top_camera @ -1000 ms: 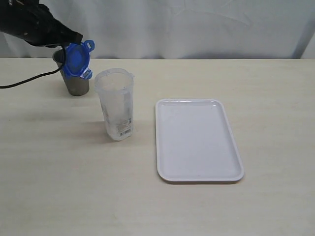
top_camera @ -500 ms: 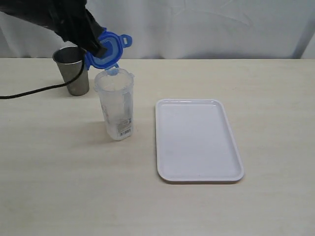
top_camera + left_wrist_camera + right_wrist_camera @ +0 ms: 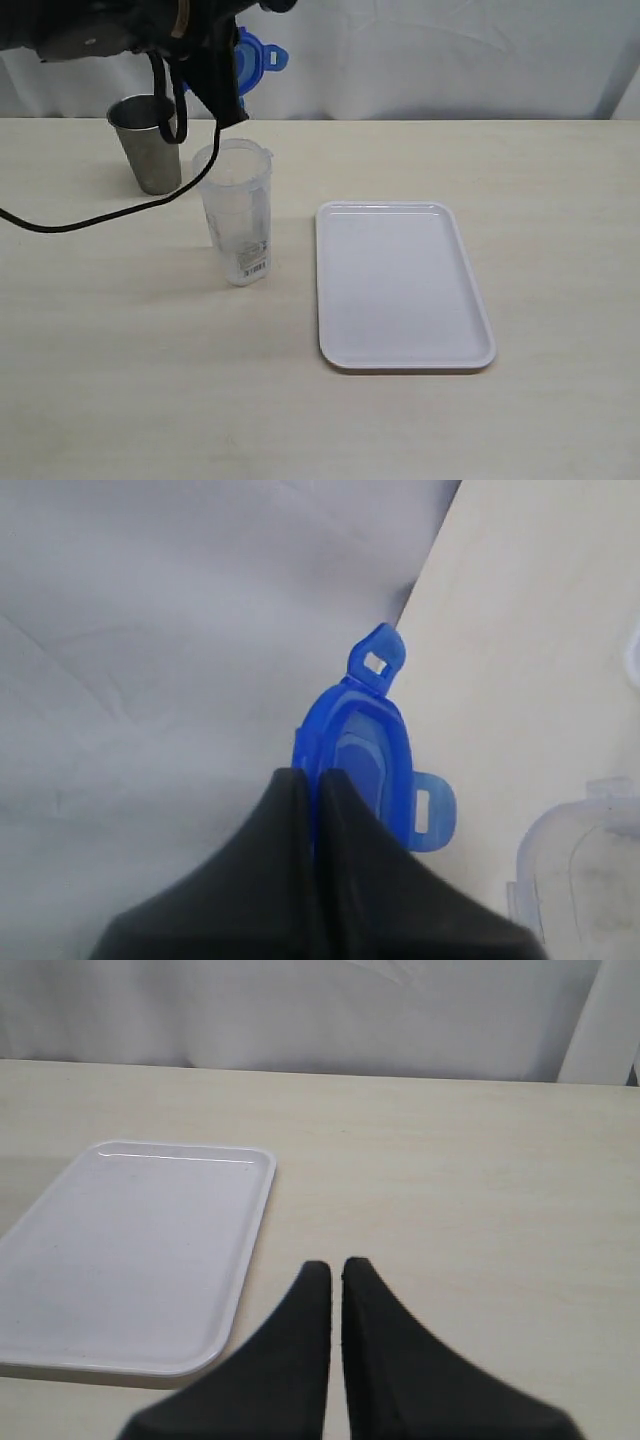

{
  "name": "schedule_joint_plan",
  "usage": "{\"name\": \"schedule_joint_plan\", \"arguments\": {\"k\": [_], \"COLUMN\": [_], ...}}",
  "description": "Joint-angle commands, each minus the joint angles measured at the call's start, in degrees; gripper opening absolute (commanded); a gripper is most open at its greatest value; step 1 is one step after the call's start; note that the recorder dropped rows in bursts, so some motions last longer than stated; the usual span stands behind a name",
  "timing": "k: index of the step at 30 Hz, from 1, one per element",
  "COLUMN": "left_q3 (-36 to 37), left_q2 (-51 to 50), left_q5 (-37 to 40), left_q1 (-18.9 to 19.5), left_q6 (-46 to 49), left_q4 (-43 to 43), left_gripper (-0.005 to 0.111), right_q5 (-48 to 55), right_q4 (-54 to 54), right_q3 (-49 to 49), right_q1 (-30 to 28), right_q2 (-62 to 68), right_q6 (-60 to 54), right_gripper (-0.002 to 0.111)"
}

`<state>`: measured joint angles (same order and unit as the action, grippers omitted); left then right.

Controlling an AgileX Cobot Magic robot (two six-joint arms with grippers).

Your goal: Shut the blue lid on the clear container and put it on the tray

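The blue lid [image 3: 256,58] hangs in the air, standing on edge, just above and behind the clear container [image 3: 236,212]. My left gripper [image 3: 315,776] is shut on the blue lid [image 3: 368,742] at its rim, with two snap flaps sticking out free. The clear container stands upright and open on the table, its rim [image 3: 578,852] showing beside the lid in the left wrist view. The white tray [image 3: 402,288] lies flat to the right of the container with nothing on it. My right gripper [image 3: 335,1264] is shut on nothing, well above the table beside the tray [image 3: 130,1260].
A grey metal cup [image 3: 148,142] stands on the table behind and left of the container. A black cable [image 3: 90,218] trails from the left arm across the table's left side. A white curtain closes off the back edge of the table.
My left gripper has carried the blue lid up and to the right, from beside the metal cup to over the container, turning it on edge. The right gripper, container and tray have not moved.
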<state>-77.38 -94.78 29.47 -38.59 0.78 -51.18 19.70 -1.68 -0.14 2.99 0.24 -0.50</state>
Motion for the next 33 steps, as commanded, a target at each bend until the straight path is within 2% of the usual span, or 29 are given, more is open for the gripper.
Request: {"name": "schedule_joint_plan", "arguments": {"k": [1, 4, 8, 13, 22, 25, 29, 31, 33], "left_q3": [1.0, 3.9, 9.2, 15.0, 15.7, 15.7, 15.7, 16.0, 15.9], "left_q2": [0.6, 0.6, 0.6, 0.6, 0.8, 1.7, 1.8, 1.8, 1.8], "left_q5": [3.4, 7.6, 10.5, 13.0, 13.4, 11.6, 10.8, 9.8, 5.1], "left_q1": [-5.1, -8.0, -9.9, -12.3, -13.1, -13.1, -13.1, -12.5, -9.5], "left_q6": [-3.7, -6.8, -12.0, -27.5, -30.3, -33.9, -33.8, -33.9, -34.1], "left_q4": [-10.6, -19.0, -27.1, -42.7, -46.6, -48.7, -48.7, -48.8, -48.8], "left_gripper": [0.0, 0.0, 0.0, 0.0, 0.0, 0.0, 0.0, 0.0, 0.0], "right_q5": [-0.1, -0.1, -0.1, -0.1, -0.1, -0.1, -0.1, -0.1, -0.1], "right_q4": [-0.1, -0.1, -0.1, -0.1, -0.1, -0.1, -0.1, -0.1, -0.1], "right_q3": [0.1, 0.1, 0.1, 0.1, 0.1, 0.1, 0.1, 0.1, 0.1], "right_q1": [-0.2, -0.2, -0.2, -0.2, -0.2, -0.2, -0.2, -0.2, -0.2], "right_q2": [-0.2, -0.2, -0.2, -0.2, -0.2, -0.2, -0.2, -0.2, -0.2], "right_q6": [0.1, 0.1, 0.1, 0.1, 0.1, 0.1, 0.1, 0.1, 0.1], "right_gripper": [0.005, 0.005, 0.005, 0.005, 0.005, 0.005, 0.005, 0.005, 0.005]}}
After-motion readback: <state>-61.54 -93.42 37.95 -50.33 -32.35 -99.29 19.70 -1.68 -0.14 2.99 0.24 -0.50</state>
